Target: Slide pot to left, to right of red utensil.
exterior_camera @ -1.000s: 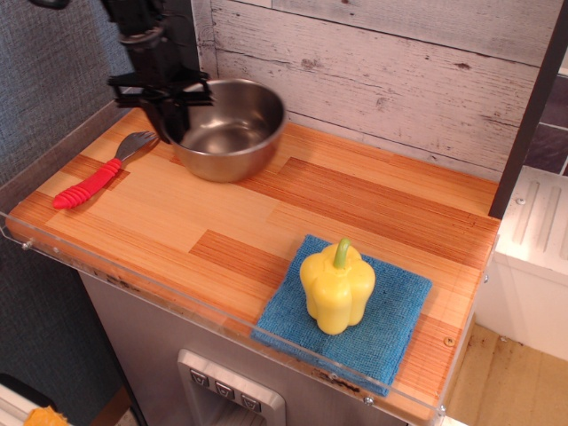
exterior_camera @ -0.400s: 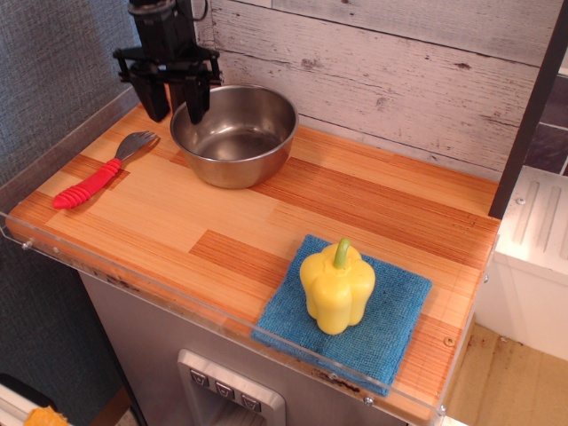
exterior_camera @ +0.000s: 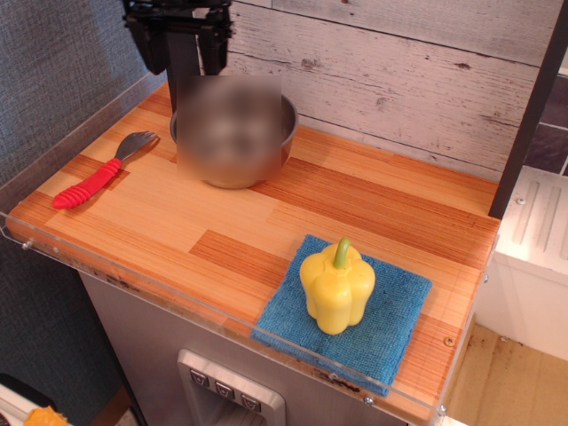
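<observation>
At the upper left of the frame, the black fingers (exterior_camera: 180,44) hang spread apart, holding nothing, one dark prong at the left near the blue-grey wall and another at the right in front of the whitewashed planks. They are raised clear above the back rim of the pot (exterior_camera: 233,133), not touching it. The pot stands on the wooden surface (exterior_camera: 266,222) in the upper-left part of the frame; most of its bowl is blurred, so only its steel rim and lower side can be made out. Just to the left of the pot lies the red utensil (exterior_camera: 100,174), its grey head pointing toward the pot and close to its side, its ribbed red handle running down toward the left edge of the surface. The head does not touch the pot. Well apart from these, in the lower right of the frame, a yellow pepper (exterior_camera: 336,287) stands upright with its green stem up, on a blue cloth (exterior_camera: 390,324) spread flat near the front edge.
</observation>
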Robot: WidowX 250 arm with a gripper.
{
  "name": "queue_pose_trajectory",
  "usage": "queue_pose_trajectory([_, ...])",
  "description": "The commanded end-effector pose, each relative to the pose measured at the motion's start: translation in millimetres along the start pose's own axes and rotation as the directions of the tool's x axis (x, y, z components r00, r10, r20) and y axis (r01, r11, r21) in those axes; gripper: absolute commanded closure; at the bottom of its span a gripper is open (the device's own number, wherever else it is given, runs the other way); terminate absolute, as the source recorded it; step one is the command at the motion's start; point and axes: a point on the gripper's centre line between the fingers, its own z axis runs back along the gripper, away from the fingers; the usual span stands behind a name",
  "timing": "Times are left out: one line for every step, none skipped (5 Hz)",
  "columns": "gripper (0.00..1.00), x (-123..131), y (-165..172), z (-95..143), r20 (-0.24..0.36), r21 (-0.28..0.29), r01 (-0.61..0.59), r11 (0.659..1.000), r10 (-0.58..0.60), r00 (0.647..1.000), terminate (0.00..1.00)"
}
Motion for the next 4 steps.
queue_pose_trajectory([0.00, -23.8, -22.1, 29.8, 0.053, -0.020, 0.139, 0.990, -0.138, 0.989, 0.00])
queue_pose_trajectory([0.00, -27.5, -27.7, 27.7, 0.053, -0.023, 0.195, 0.980, -0.194, 0.980, 0.00])
queue_pose_trajectory([0.00, -30.0, -23.5, 28.2, 0.061, -0.071, 0.245, 0.967, -0.241, 0.969, 0.00])
queue_pose_trajectory([0.00, -30.0, -23.5, 28.2, 0.061, -0.071, 0.245, 0.967, -0.241, 0.969, 0.00])
